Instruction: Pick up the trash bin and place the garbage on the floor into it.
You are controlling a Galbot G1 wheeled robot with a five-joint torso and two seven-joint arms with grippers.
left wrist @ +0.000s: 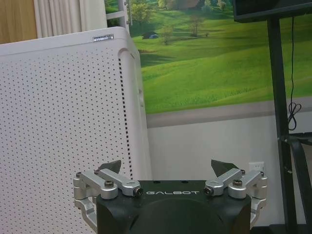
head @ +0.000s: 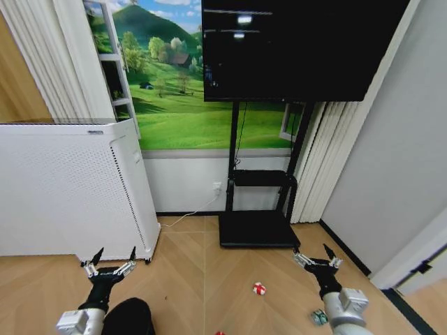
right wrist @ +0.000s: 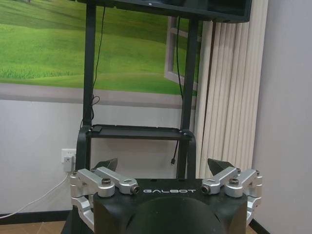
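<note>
The word GALBOT stood in pale letters on the black body of each gripper, readable in both wrist views. No other writing could be read; a small plate near the top corner of the white perforated cabinet (left wrist: pixel 63 117) was too small to make out.

The left gripper (head: pixel 110 266) was held low over the wooden floor (head: pixel 202 272), its fingers (left wrist: pixel 109 166) spread wide and released, with nothing between them. Directly beyond those fingers stood the white cabinet, and to its side the green meadow mural (left wrist: pixel 204 63) on the wall. The trash bin (head: pixel 129 317) showed as a dark round shape just behind and below the left fingers, beside the left forearm, cut off by the frame edge; its axis and opening could not be judged.

The right gripper (head: pixel 316 259) was also held low, its fingers (right wrist: pixel 222 165) spread and released, empty. Ahead of them rose the black stand (right wrist: pixel 139 131) with its shelf, carrying the dark screen (head: pixel 293 49), with pale curtains (right wrist: pixel 229 87) alongside and a wall socket (right wrist: pixel 68 156) with a white cable.

On the floor, a red-and-white piece of garbage (head: pixel 259 288) lay between the two grippers, nearer the right fingers and slightly behind them. A small bottle (head: pixel 319 317) with green on it lay behind the right fingers, close against the right wrist; which way it pointed could not be told. A sliver of red (head: pixel 220 333) showed at the frame edge, well behind both sets of fingers.
</note>
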